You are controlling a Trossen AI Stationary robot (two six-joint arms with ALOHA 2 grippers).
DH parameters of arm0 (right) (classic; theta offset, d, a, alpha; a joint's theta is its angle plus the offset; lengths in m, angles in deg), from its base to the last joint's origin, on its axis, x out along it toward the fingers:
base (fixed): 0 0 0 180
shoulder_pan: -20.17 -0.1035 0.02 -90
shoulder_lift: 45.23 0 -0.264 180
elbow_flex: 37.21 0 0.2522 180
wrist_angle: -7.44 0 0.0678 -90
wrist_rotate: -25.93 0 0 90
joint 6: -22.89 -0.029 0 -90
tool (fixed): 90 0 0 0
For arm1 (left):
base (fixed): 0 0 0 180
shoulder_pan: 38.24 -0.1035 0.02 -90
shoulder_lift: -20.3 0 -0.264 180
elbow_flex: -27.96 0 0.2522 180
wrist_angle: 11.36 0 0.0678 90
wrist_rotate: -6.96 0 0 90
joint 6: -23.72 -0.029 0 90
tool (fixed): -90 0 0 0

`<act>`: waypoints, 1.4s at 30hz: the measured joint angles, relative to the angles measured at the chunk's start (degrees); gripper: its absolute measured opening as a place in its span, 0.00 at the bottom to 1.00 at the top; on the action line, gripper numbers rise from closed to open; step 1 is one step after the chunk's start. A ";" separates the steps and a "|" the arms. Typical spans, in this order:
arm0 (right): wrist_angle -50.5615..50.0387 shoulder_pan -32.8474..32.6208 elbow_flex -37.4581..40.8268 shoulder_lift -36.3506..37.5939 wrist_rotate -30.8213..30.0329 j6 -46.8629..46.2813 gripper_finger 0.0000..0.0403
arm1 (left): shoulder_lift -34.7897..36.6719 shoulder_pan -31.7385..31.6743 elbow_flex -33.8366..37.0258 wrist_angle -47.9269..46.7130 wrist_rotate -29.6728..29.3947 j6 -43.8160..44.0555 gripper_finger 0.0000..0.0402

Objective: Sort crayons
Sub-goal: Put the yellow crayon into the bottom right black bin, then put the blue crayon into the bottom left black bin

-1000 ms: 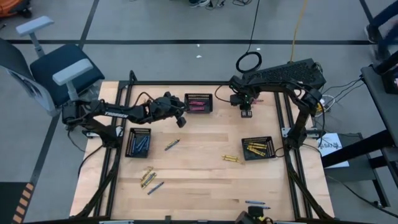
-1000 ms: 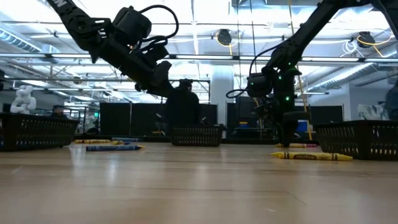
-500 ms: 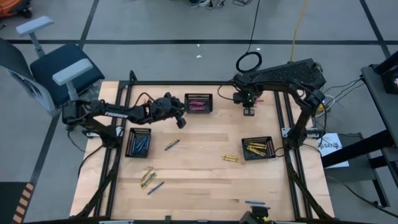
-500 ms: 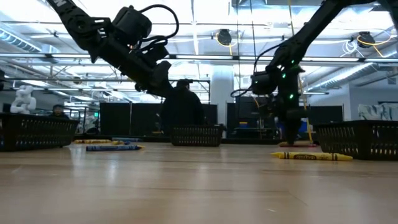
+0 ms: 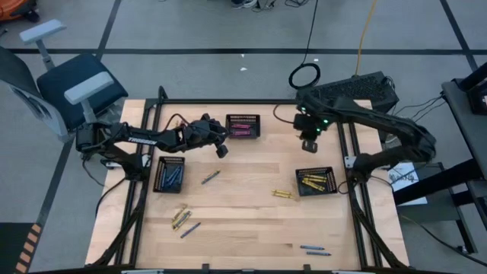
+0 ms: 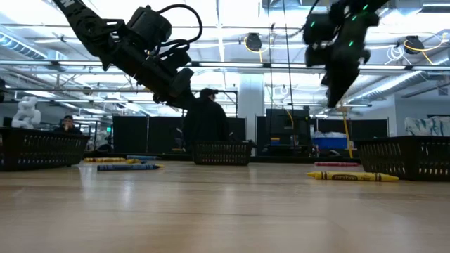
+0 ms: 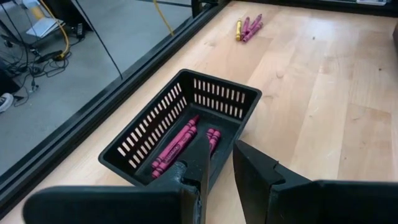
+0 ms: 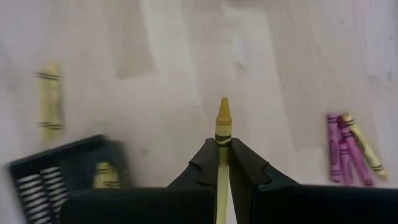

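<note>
My right gripper point(image 5: 309, 143) hangs high over the table's far right part point(image 6: 336, 88), shut on a yellow crayon point(image 8: 223, 121). Below it lie pink crayons and a yellow one point(image 8: 345, 155), with the yellow basket point(image 5: 316, 180) nearer. My left gripper point(image 5: 221, 151) hovers just above the pink basket point(image 7: 186, 134), which holds pink crayons point(image 7: 177, 146). Its fingers point(image 7: 221, 171) stand a little apart with nothing between them. The blue basket point(image 5: 170, 173) stands at the left. My right gripper pinches the yellow crayon's shaft point(image 8: 222, 144) between its two fingers. The crayon lies along the fingers, and its pointed tip point(image 8: 223, 107) sticks out past their ends. The fingers point steeply down from above. The crayon is lifted clear of the table.
Loose crayons lie on the wood: one at the middle point(image 5: 210, 176), yellow ones before the yellow basket point(image 5: 283, 195), several at the near left point(image 5: 183, 221) and blue ones at the near edge point(image 5: 314, 249). A black frame rail point(image 5: 346, 144) runs along the table's right side.
My right gripper has risen well above the table's far right part and come a little toward the near edge and the yellow basket, rolling as it rose; the yellow crayon is in it now. My left gripper has kept still over the pink basket.
</note>
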 joint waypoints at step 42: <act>10.82 -30.43 29.79 19.70 -0.31 -36.91 0.21 | 0.00 6.75 -0.04 0.01 -1.30 3.07 0.17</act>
